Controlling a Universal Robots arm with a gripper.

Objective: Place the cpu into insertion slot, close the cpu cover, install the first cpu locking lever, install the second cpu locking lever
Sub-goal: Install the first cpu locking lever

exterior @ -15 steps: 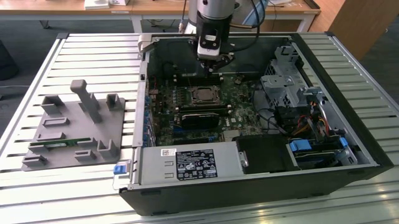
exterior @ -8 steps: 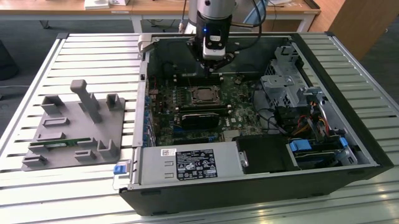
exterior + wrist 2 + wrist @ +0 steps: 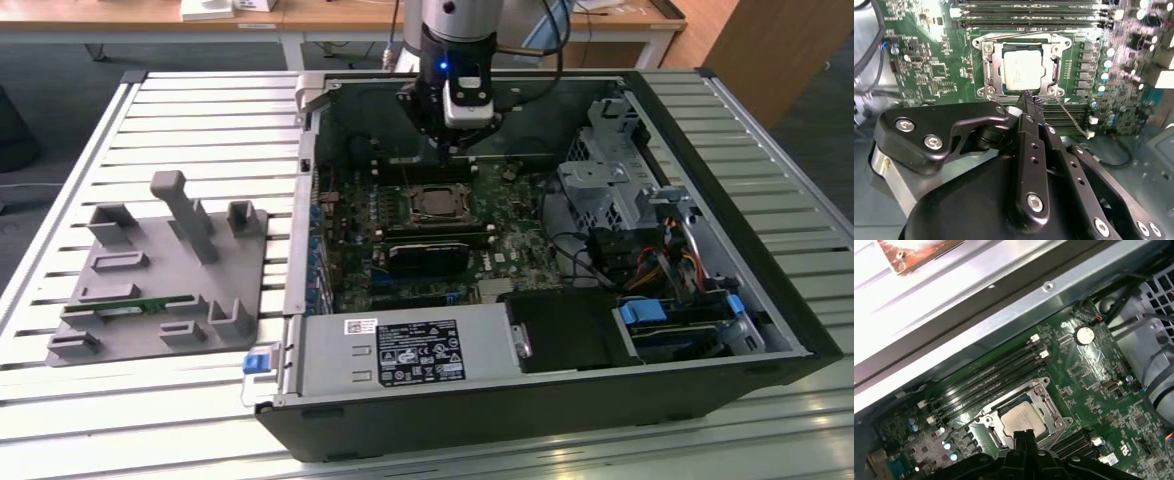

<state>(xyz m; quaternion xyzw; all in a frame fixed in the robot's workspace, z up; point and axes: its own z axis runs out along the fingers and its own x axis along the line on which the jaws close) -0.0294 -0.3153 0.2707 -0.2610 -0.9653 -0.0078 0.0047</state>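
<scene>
The open computer case (image 3: pixel 694 110) lies on its side on the slatted desk (image 3: pixel 174 120), with the green motherboard (image 3: pixel 929 75) facing up.

**Where the parts are.** The cpu (image 3: pixel 1021 70) sits flat in the insertion slot (image 3: pixel 434 204), its pale metal face up. The cpu cover (image 3: pixel 988 67) appears to lie down around it, so that the chip shows through the square window. A thin wire lever (image 3: pixel 1071 115) angles away from one corner of the socket towards the memory slots (image 3: pixel 1074 107). You may judge it as not latched, though its hook end is too fine to make out.

**Pincer.** In the second wrist view the pincer (image 3: pixel 1027 95) has its fingers drawn together into a single narrow tip and carries nothing. That tip hangs just beside the socket edge nearest the camera. Whether it touches the frame cannot be told.

**Handling, as a judgement.**
- The chip is light, thin and stiff. Its smooth face gives little grip, and the contacts beneath it are probably fragile, so hold it only by opposite edges.
- The cover is thin sheet metal. It will flex if you press on one corner, so press on the frame and not on the window.
- The lever is springy round wire and likely to slip off a smooth finger. Engage it near its free end, where leverage is greatest.
</scene>
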